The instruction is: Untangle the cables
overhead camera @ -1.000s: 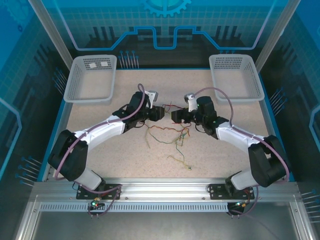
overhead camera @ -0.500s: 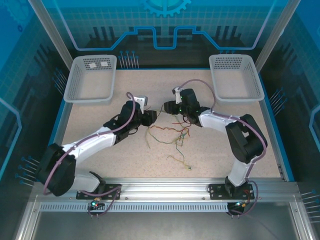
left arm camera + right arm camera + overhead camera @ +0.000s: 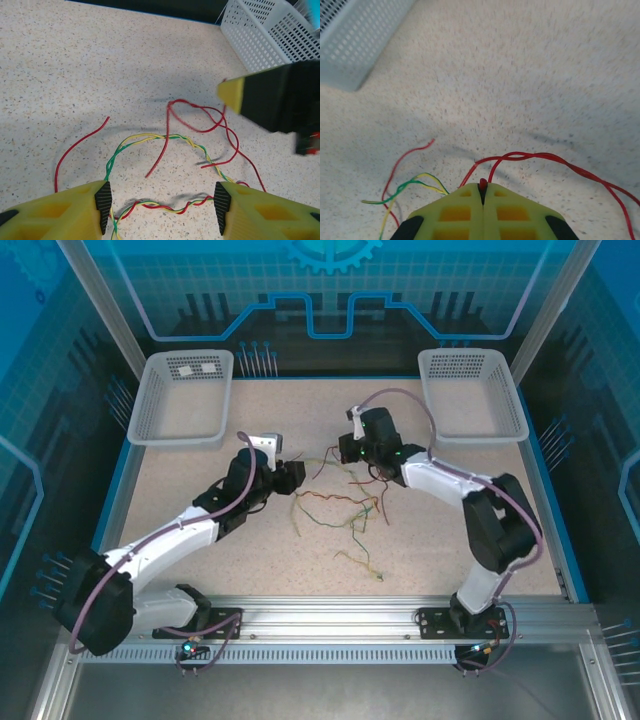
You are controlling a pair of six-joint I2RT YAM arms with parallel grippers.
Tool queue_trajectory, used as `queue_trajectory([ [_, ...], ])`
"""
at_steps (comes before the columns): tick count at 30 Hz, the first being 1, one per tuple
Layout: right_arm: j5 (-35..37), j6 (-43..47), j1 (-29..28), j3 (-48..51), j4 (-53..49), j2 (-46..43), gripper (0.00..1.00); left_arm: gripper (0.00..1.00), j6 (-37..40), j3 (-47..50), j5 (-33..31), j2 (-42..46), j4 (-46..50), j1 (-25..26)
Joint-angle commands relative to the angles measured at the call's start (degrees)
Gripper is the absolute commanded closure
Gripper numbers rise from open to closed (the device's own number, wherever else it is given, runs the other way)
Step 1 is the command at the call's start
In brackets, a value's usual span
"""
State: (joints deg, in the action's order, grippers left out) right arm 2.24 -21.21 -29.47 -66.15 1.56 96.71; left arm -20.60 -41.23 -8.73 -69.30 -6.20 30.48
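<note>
The right gripper (image 3: 482, 186) is pinched tight on a red cable (image 3: 530, 156), whose loop arcs away to the right over the table (image 3: 545, 60). The left gripper (image 3: 162, 205) stands wide apart with nothing between its fingers, poised over the cables (image 3: 345, 508). A twisted yellow-green pair (image 3: 150, 136) curves just ahead of its tips, and a red-yellow-green twist lies between them.

The cables sit in a loose tangle mid-table, between the two grippers and trailing toward the near edge. Seen from the left wrist, the right gripper's yellow tip and black body cut in from the right, above the red loops. The left basket (image 3: 182, 398) sits at the far left corner and the right basket (image 3: 470, 392) at the far right, both well apart from the tangle.

A second ago the grippers faced each other almost tip to tip over the tangle. Since then the left one has drawn back to the left, and the right has shifted toward the far side with its elbow folded in.
</note>
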Motion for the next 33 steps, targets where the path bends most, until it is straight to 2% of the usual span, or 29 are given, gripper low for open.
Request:
queue_trajectory([
  [1, 4.03, 3.19, 0.21, -2.88, -5.77, -8.34, 1.0, 0.38, 1.87, 0.73, 1.77, 2.43, -2.74, -0.44],
  [7, 7.06, 6.24, 0.04, -0.51, -7.4, -17.6, 1.0, 0.32, 3.85, 1.72, 7.62, 3.81, -8.19, -0.47],
  [11, 4.06, 8.44, -0.49, 1.28, -6.33, -22.96, 1.0, 0.28, 5.27, 1.14, 13.62, 4.83, -11.37, -0.42],
  [16, -3.06, 11.13, -1.0, 2.71, -6.26, -26.45, 1.0, 0.11, 7.77, 2.95, 22.99, 6.61, -18.99, -0.43],
  [17, -3.67, 11.33, -1.25, 2.85, -6.46, -26.57, 1.0, 0.11, 7.88, 2.93, 24.08, 6.68, -19.49, -0.42],
  [21, -5.04, 12.48, -2.72, 4.25, -5.66, -27.48, 1.0, 0.07, 7.16, 3.6, 25.3, 6.55, -21.92, -0.44],
  [26, -9.71, 14.72, -4.7, 7.05, -2.35, -29.15, 1.0, 0.04, 8.78, 2.5, 24.31, 4.93, -18.42, -0.5],
  [29, -12.27, 14.45, -5.26, 8.49, -0.2, -29.3, 1.0, 0.04, 9.85, 1.11, 25.24, 3.03, -16.09, -0.35],
  [33, -12.07, 13.05, -6.22, 9.51, 2.04, -29.2, 1.0, 0.07, 9.58, 0.81, 24.57, 0.3, -16.63, -0.25],
])
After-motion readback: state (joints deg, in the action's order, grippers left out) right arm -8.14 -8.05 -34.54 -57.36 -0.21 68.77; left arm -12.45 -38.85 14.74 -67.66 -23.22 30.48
